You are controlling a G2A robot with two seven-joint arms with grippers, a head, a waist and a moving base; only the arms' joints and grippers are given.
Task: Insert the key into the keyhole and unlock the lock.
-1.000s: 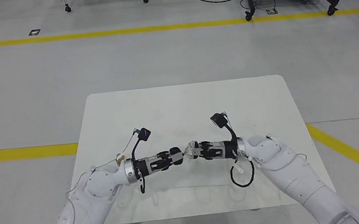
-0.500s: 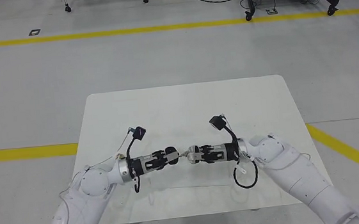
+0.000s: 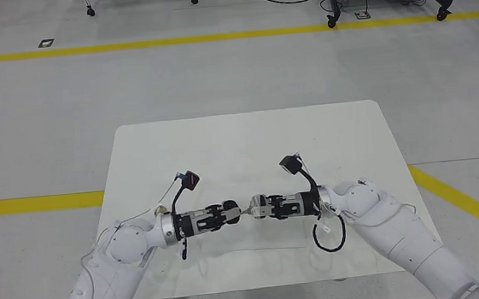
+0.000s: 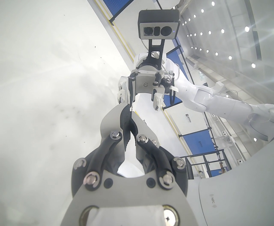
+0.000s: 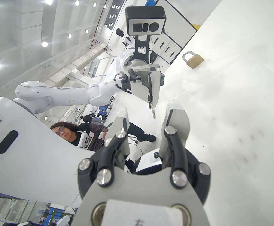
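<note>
My left gripper (image 4: 128,113) is shut on a small silver key (image 5: 153,111), whose head sticks out past the fingertips. In the right wrist view that key hangs between the spread fingers (image 5: 175,113) of my open right gripper (image 5: 148,109), without touching them. In the top view the left gripper (image 3: 234,210) and the right gripper (image 3: 257,206) meet tip to tip above the front middle of the white table (image 3: 247,140). A brass padlock (image 5: 192,60) with a closed silver shackle lies flat on the table behind the left arm, apart from both grippers.
The table's front edge lies close below both forearms. The back half of the tabletop is bare white surface. Grey floor with yellow lines surrounds the table.
The left forearm has swung a little outward. Both grippers stay tip to tip and have sunk slightly toward the front edge.
</note>
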